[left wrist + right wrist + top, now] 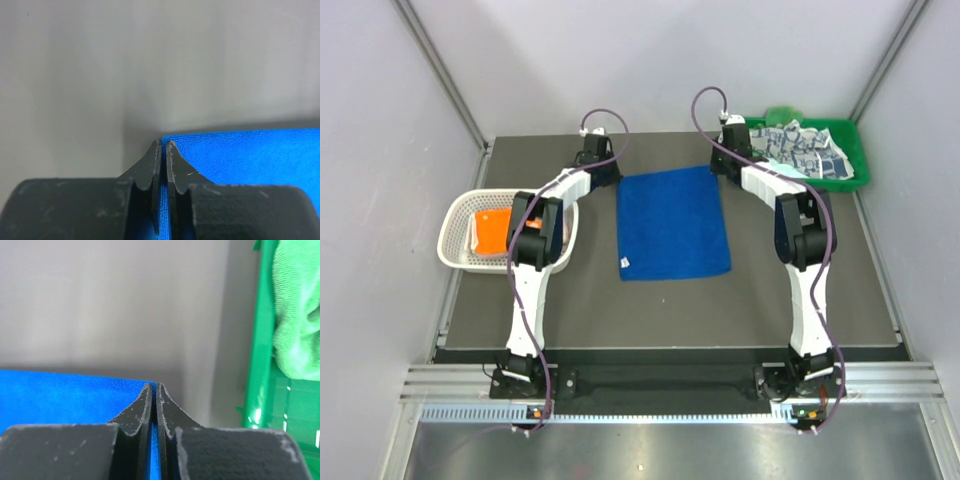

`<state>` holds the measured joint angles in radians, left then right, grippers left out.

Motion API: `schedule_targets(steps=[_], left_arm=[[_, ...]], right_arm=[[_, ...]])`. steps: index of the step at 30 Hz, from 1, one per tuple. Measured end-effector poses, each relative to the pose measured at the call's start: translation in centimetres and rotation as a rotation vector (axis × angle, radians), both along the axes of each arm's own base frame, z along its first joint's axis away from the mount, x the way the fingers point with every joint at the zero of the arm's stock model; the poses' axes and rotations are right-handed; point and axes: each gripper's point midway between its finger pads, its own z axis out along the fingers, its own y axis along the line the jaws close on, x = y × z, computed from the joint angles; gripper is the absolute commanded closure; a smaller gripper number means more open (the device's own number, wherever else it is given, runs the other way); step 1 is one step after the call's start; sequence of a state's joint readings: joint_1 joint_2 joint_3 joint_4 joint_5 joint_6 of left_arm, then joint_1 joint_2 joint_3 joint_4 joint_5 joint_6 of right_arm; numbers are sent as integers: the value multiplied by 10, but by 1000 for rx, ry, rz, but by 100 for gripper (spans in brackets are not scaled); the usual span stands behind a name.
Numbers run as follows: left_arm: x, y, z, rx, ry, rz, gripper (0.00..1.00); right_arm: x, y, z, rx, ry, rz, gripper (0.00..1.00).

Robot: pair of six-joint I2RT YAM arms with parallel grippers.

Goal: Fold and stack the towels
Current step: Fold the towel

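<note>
Tabletop (660, 310): dark, rectangular, with both arms reaching from the near edge toward the far edge.

Royal blue towel (672, 225): lies spread flat and single-layer at mid-tabletop. It is roughly square, with its far edge near the far edge of the tabletop. A small white tag shows at its near left corner.

Green tray (861, 165): sits at the far right corner of the tabletop.

White lattice basket (455, 255): sits at the left edge of the tabletop, well apart from the blue towel.

Patterned towel (810, 150): blue-grey on white, lies crumpled in the tray and fills most of it.

Orange towel (492, 230): lies folded inside the basket.

Bright green towel (295, 315): bunched at the far end of the tray, partly behind the patterned one.

Left fingers (150, 165): set at the far left corner of the blue towel. The gap is narrow, and blue cloth shows pinched between the tips.

Right fingers (137, 412): set at the far right corner of the same towel, just beside the tray wall. They are closed to a slit, with a strip of blue cloth showing between them.
</note>
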<state>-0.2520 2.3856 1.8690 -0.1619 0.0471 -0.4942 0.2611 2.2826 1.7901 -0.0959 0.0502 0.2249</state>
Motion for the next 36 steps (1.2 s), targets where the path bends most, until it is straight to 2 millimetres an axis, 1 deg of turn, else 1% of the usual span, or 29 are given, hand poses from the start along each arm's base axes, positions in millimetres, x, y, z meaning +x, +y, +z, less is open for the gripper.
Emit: schedule_targets(steps=[3,6,8,11,20,24,31,36], left_arm=[[1,-1,2,-12,-24,-6,100],[-5,-1,2,-21,-30,-14,100],[-9,-3,7,-34,-41,-26,100],[-15,-4,17,-53,-67,-36,100],[-48,-4,45,-125,-133,-56,100],[-61,-6,55,-156,-154,-72,100],[-98,-6,63,-190,-170,-100,100],[-128,-9,63,-207,-171,-117,100]], right_arm=[[-5,-1,12,8,-27,3,100],[-10,-1,25,19,-56,7,100],[-13,-1,33,25,-71,10,100],[-19,-3,38,33,-86,13,100],[-57,-10,28,48,-60,13,100],[-75,-13,29,66,-53,9,100],[-112,-19,33,111,-60,0,100],[-143,-23,26,142,-44,-6,100]])
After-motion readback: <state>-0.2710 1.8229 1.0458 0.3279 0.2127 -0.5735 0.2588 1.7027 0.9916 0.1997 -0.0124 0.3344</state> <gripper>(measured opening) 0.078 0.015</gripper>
